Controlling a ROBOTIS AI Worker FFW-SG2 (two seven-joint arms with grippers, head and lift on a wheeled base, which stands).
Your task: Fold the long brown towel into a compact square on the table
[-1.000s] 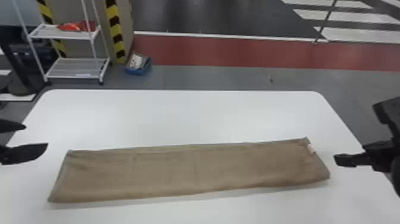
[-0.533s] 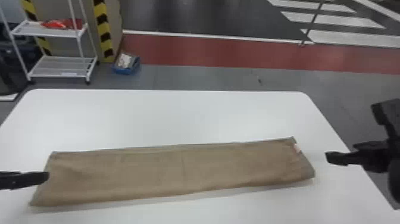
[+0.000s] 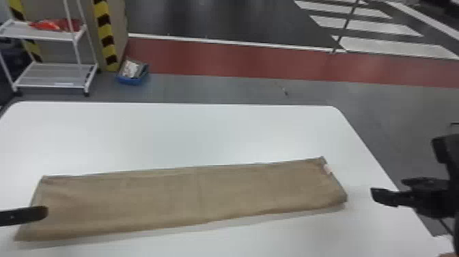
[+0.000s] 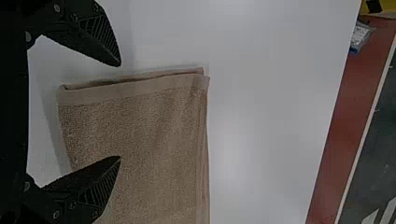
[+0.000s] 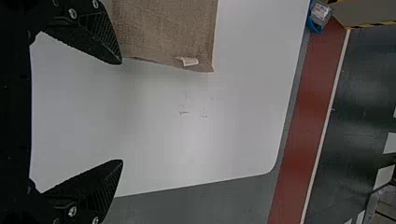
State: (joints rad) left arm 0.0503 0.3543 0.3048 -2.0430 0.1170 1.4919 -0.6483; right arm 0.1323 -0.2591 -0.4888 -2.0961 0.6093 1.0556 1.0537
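The long brown towel [image 3: 191, 198] lies flat across the white table, a small white tag on its right end. At the left edge of the head view, my left gripper [image 3: 42, 212] is over the towel's left end. In the left wrist view that gripper [image 4: 120, 111] is open, its fingers apart above the folded end of the towel [image 4: 149, 135]. My right gripper [image 3: 375, 196] stands off the towel's right end, over the table's right side. The right wrist view has this gripper [image 5: 122, 112] open, with the tagged towel end [image 5: 163, 32] near one finger.
The white table [image 3: 205, 133] has bare surface behind the towel. Beyond its far edge, on the floor, are a white shelf rack [image 3: 54, 75] with red items and a blue bin [image 3: 131, 80].
My left gripper has moved in over the towel's left end from beside it. The head view has shifted, so towel and table sit farther left; the right gripper looks nearly unchanged.
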